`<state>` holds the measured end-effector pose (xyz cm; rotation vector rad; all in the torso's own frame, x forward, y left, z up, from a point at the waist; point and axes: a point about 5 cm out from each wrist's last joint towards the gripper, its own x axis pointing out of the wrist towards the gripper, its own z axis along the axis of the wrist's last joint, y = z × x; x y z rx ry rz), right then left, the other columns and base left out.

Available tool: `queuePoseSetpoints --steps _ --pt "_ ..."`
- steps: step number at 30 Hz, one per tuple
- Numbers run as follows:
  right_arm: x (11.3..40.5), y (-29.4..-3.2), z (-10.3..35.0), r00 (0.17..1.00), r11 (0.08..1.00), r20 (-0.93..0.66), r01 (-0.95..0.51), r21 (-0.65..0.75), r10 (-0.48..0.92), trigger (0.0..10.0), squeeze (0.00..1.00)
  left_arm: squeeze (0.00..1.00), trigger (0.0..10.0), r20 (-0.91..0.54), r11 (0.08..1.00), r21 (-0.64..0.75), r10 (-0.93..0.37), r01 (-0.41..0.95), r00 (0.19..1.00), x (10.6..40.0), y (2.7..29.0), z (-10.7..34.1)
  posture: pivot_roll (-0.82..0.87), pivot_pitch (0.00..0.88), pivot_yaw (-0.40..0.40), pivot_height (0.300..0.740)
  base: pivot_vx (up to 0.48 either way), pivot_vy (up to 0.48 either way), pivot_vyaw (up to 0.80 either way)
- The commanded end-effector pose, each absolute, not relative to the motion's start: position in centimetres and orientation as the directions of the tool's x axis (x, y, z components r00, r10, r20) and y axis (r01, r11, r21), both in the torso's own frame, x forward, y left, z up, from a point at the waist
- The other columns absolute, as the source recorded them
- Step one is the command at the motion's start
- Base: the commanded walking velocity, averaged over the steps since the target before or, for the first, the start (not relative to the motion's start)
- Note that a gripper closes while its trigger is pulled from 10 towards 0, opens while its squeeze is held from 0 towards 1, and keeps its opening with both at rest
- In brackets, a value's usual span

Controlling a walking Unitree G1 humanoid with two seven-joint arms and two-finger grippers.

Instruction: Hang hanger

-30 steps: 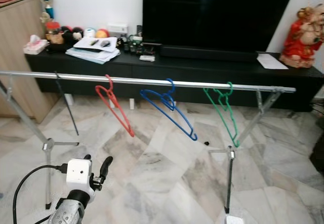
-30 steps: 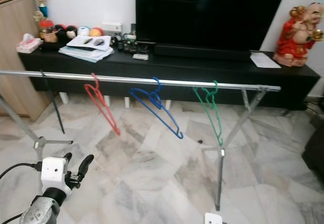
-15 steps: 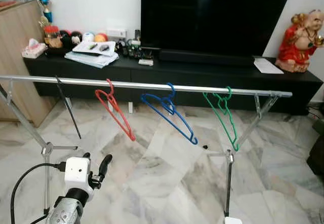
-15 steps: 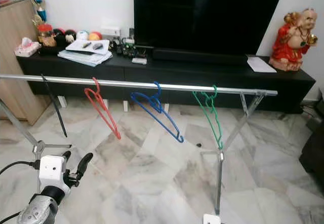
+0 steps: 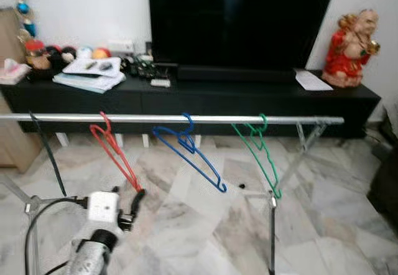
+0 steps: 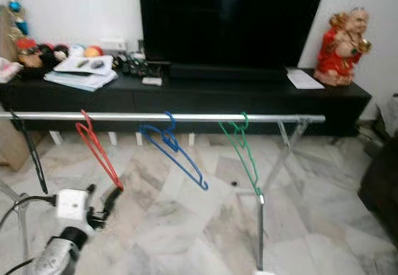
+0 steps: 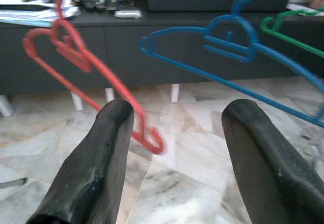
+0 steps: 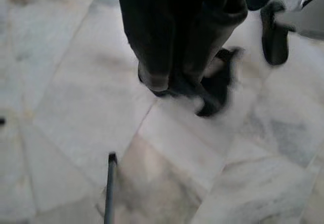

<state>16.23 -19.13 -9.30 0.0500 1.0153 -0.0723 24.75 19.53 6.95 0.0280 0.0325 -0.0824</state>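
Left gripper (image 7: 172,133) jaws wide, empty — hovering just below the red hanger (image 5: 114,155) on the rail (image 5: 186,119); right gripper's jaws — can't tell.

We see a silver rail (image 5: 186,119) carrying a red hanger (image 5: 114,158), a blue hanger (image 5: 189,158) and a green hanger (image 5: 258,152). The floor (image 5: 329,213) is grey-white marble veined with brown. Behind stand a black TV screen (image 5: 239,20), a black cabinet (image 5: 249,97), and a red and gold figurine (image 5: 351,41). The left claw (image 7: 174,148) has black fingers (image 7: 98,158); the right wrist view is blurred, perhaps dark shoes
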Motion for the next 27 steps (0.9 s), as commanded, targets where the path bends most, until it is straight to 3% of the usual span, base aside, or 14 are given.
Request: queuePoseSetpoints --steps 1,11,27 --pt "17.50 -17.72 -8.89 0.557 0.997 -0.830 0.052 0.048 0.011 10.0 0.00 0.00 10.0 -0.043 0.998 0.045 -0.044 0.045 0.998 24.48 20.71 7.06 0.19 0.000 -0.065 0.740 0.334 0.000 0.00" --pt "17.61 -17.43 -8.86 0.556 0.996 -0.830 0.036 0.078 0.045 10.0 0.00 0.00 10.0 -0.014 0.998 0.043 -0.043 0.043 0.999 24.82 20.65 7.79 0.18 0.000 -0.058 0.740 0.320 0.000 0.00" --pt "17.85 -17.64 -8.72 0.553 0.997 -0.830 -0.004 0.078 0.067 10.0 0.00 0.00 10.0 -0.010 0.999 0.040 -0.031 0.031 0.999 24.69 20.39 8.06 0.18 0.011 -0.072 0.740 0.000 0.000 0.00"
